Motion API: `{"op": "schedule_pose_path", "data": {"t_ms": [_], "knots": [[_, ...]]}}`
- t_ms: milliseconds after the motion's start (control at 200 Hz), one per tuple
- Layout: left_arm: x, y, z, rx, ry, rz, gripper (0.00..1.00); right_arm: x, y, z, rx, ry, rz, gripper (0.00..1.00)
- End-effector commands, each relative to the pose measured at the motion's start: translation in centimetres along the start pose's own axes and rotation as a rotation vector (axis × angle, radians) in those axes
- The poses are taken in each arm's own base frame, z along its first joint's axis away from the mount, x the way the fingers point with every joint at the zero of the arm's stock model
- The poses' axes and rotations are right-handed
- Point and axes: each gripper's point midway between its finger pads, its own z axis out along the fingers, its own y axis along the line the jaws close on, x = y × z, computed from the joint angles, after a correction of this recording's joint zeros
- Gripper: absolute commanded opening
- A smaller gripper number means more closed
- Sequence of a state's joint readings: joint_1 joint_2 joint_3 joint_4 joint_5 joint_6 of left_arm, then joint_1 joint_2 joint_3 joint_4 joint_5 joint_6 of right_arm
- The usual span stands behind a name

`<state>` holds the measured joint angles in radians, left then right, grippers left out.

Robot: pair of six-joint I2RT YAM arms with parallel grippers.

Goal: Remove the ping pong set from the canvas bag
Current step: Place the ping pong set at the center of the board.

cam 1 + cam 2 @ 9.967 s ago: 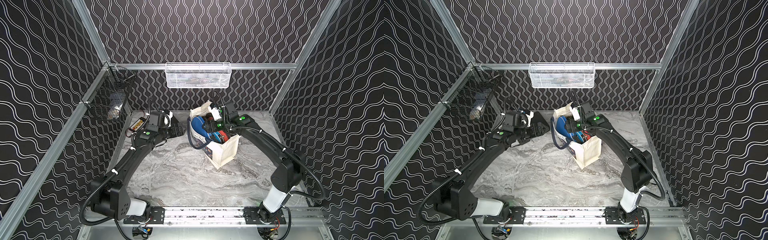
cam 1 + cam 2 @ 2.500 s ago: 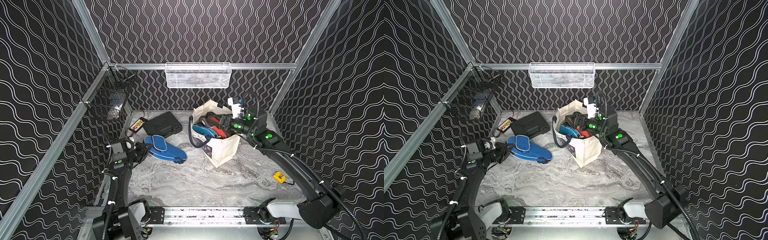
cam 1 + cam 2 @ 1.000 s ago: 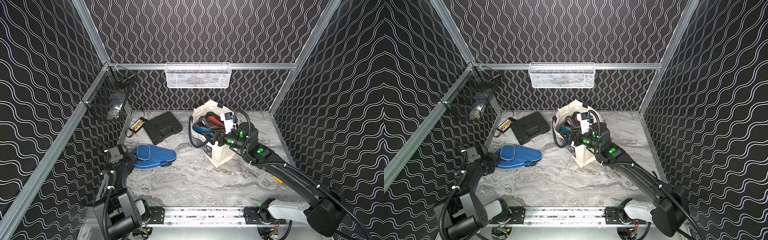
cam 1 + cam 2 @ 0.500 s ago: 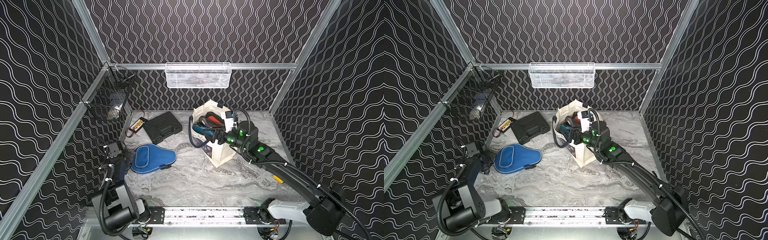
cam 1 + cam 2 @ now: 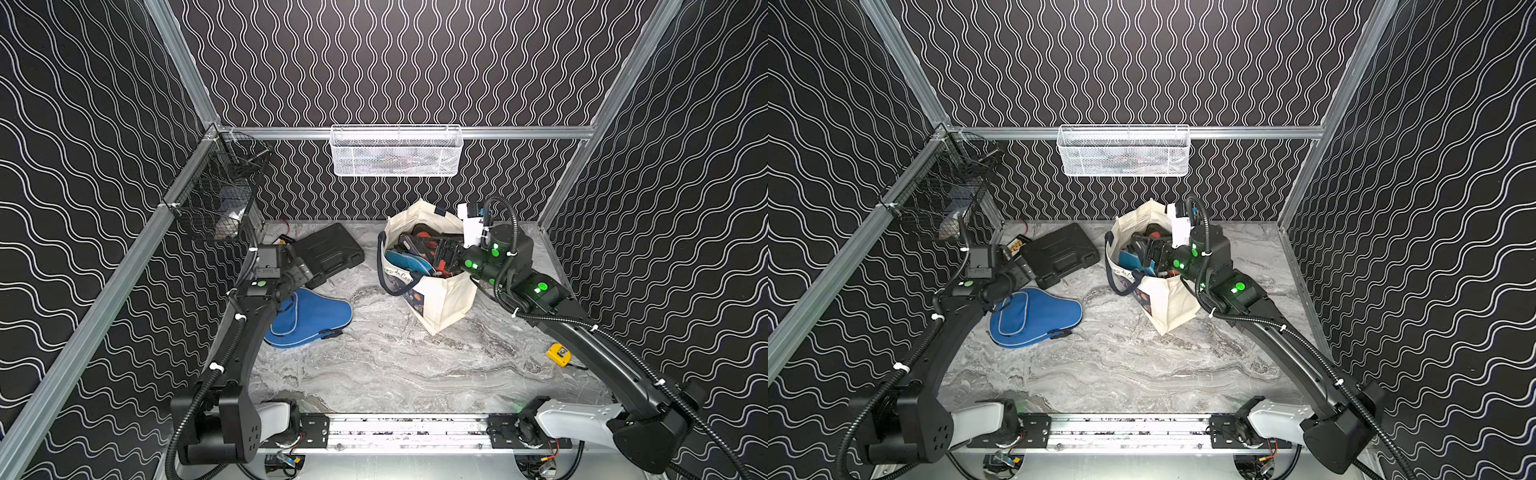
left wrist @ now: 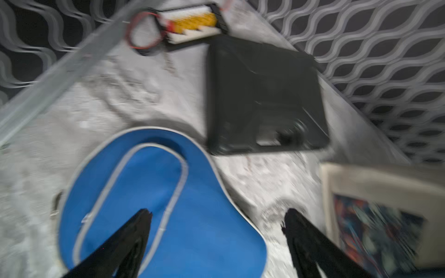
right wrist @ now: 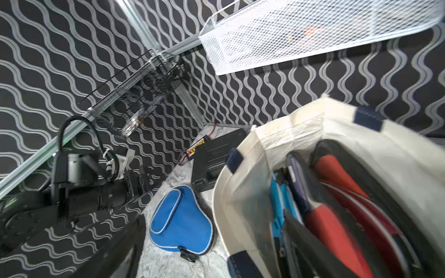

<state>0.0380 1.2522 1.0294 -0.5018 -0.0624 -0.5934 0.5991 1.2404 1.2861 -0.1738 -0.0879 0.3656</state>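
Lying under the left gripper's [image 6: 216, 211] parted, empty jaws: the ping pong set [image 6: 192, 240].

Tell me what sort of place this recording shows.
Probably a robot test cell in a lab: left arm and right arm mounted on one rail, patterned walls on a metal frame.

Two jointed arms are shown: the black left arm [image 5: 232, 345] and the black right arm [image 5: 590, 345]. Each is carried on a white rounded base housing [image 5: 272, 417] set on a silver aluminium rail [image 5: 411, 430]. Ribbed black cable conduit [image 7: 72, 117] is fastened along the links by white zip ties [image 5: 215, 367]. Round green indicator lights [image 5: 540, 286] are lit on the joints. Two black tapered fingers [image 6: 130, 238] are fitted to the left end effector [image 6: 216, 213].
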Motion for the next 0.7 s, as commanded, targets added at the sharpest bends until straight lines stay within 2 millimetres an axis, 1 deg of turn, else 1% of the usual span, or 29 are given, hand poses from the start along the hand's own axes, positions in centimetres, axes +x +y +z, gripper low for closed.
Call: {"op": "schedule_pose_path", "data": {"t_ms": [0, 60, 200, 230, 240, 270, 420, 470, 615, 695], "knots": [[3.7, -3.1, -0.8, 0.107, 0.121, 0.141, 0.89, 0.2, -1.3, -0.4, 0.042, 0.037, 0.002, 0.88], [5.8, -4.2, -1.0, 0.151, 0.174, 0.181, 0.89, -0.2, -2.2, -0.5, 0.062, 0.034, 0.009, 0.88], [11.2, -5.4, -1.0, 0.224, 0.304, 0.246, 0.87, -1.3, -4.3, -1.0, 0.095, 0.033, 0.044, 0.89], [12.3, -5.8, -1.1, 0.246, 0.324, 0.255, 0.87, -1.3, -4.2, -0.9, 0.083, 0.035, 0.05, 0.89], [12.6, -6.0, -1.1, 0.254, 0.329, 0.257, 0.87, -1.6, -4.9, -1.1, 0.098, 0.027, 0.057, 0.89], [13.6, -6.4, -1.1, 0.273, 0.341, 0.267, 0.87, -1.9, -5.4, -1.2, 0.1, 0.021, 0.066, 0.89], [16.5, -8.1, -0.2, 0.343, 0.385, 0.288, 0.86, -2.3, -6.2, -1.2, 0.116, 0.021, 0.072, 0.89], [17.3, -8.8, 0.1, 0.372, 0.398, 0.284, 0.86, -2.3, -6.5, -1.2, 0.124, 0.022, 0.07, 0.88], [19.6, -10.1, 1.4, 0.384, 0.439, 0.303, 0.85, -2.3, -7.1, -1.0, 0.137, 0.027, 0.071, 0.88], [20.5, -10.9, 1.9, 0.389, 0.447, 0.311, 0.85, -2.3, -7.3, -0.9, 0.14, 0.027, 0.073, 0.88]]}}
